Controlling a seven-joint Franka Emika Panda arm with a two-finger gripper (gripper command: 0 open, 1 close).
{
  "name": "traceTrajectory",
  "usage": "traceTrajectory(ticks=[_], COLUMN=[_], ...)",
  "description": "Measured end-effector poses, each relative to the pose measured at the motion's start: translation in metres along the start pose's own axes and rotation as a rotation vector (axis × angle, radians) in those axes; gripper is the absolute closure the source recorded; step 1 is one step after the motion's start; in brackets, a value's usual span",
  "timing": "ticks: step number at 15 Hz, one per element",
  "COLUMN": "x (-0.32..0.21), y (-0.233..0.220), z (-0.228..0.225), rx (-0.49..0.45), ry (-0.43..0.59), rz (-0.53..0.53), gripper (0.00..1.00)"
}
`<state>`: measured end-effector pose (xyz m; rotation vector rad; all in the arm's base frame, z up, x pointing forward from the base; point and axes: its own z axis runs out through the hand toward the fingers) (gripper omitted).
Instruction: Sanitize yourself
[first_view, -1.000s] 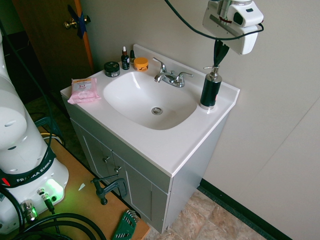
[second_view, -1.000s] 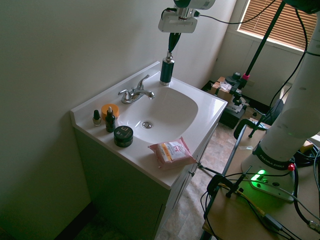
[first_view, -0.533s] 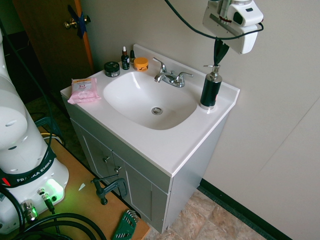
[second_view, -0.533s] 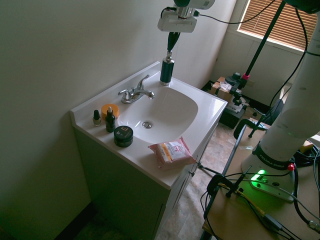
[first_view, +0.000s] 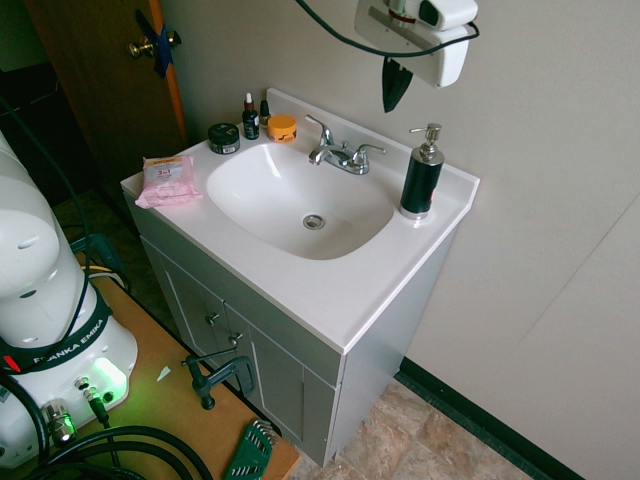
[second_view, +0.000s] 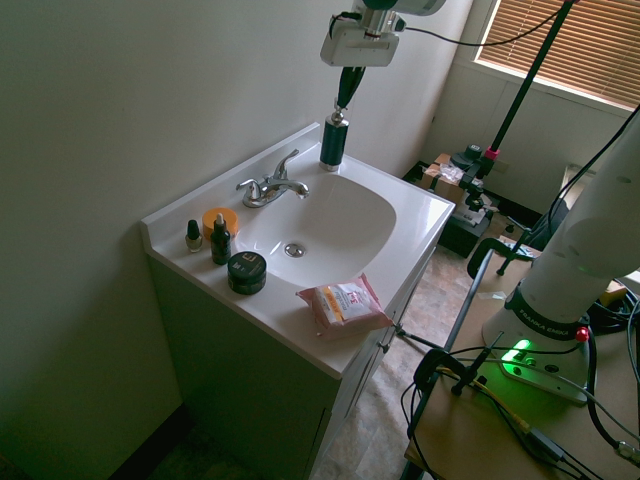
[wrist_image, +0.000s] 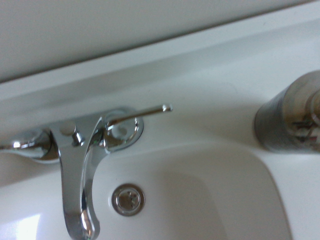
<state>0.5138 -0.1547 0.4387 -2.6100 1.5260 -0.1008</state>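
Your gripper hangs high above the back of the vanity, between the faucet and the soap dispenser, holding nothing. The two black fingers come together to a single point, so read the jaws as closed. The arm, which is what needs sanitizing, is up in the air, well clear of the counter.

The wrist camera looks straight down on the faucet's spout and lever, with the drain below and the dispenser's metal top at the edge of view. So you are over the tap side, not over the pump.

My reading is that the step in hand is getting a dose from the dispenser. To do it well:
- Centre the closed fingertips over the pump head, not its nozzle, which points toward the basin.
- Come down vertically; a slanted push may tip the slim bottle, which stands near the counter's right edge.
- Press slowly and only as far as the pump travels.
- Keep clear of the wall behind and of the faucet lever to the left.

The wipes packet and small jars at the far left are well apart from your path.
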Motion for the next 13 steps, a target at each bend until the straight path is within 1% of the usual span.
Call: traceTrajectory(ticks=[2,6,13], x=[-0.02,-0.051,-0.076], y=[0.003,-0.007,-0.01], z=[0.012,0.031,0.053], rx=[-0.018,-0.044,-0.077], ry=[0.004,0.019,0.023], rz=[-0.039,-0.098,-0.145], gripper=[0.0,0.0,0.0])
